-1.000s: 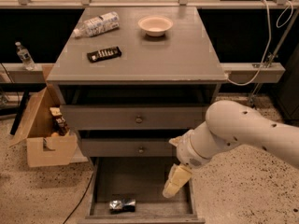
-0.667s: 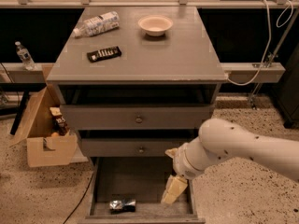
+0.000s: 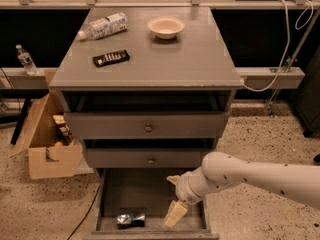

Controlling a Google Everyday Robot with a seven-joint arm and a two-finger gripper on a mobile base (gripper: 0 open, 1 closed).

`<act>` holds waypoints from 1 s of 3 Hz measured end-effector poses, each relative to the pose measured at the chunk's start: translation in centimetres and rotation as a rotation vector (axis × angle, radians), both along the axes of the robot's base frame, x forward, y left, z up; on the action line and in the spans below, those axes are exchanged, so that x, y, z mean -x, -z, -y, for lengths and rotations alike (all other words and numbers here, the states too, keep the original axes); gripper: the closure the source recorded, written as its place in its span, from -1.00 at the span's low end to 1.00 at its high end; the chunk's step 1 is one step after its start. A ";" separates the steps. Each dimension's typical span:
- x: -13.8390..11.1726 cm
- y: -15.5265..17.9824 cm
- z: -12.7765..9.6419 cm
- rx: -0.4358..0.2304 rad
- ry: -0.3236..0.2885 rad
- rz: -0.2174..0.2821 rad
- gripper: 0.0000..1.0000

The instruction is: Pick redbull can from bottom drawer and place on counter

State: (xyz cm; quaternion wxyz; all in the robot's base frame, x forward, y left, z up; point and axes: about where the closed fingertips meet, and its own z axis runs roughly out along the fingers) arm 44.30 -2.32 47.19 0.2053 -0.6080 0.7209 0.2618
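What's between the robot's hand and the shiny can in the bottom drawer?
Nothing: camera view shows only bare floor of the grey bottom drawer between the beige hand and the shiny silver-and-blue can.

My hand (image 3: 173,207) hangs over the right side of the bottom drawer (image 3: 130,191), hiding part of its floor. The arm (image 3: 250,176) behind it runs off the right edge. The drawer's front lip is clipped at the bottom. On the redbull can (image 3: 131,219) I can't read any markings. The gap under the worktop (image 3: 165,59) is lost in shadow.
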 end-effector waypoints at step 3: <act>-3.9 11.9 -2.8 0.008 -0.008 -0.055 -1.00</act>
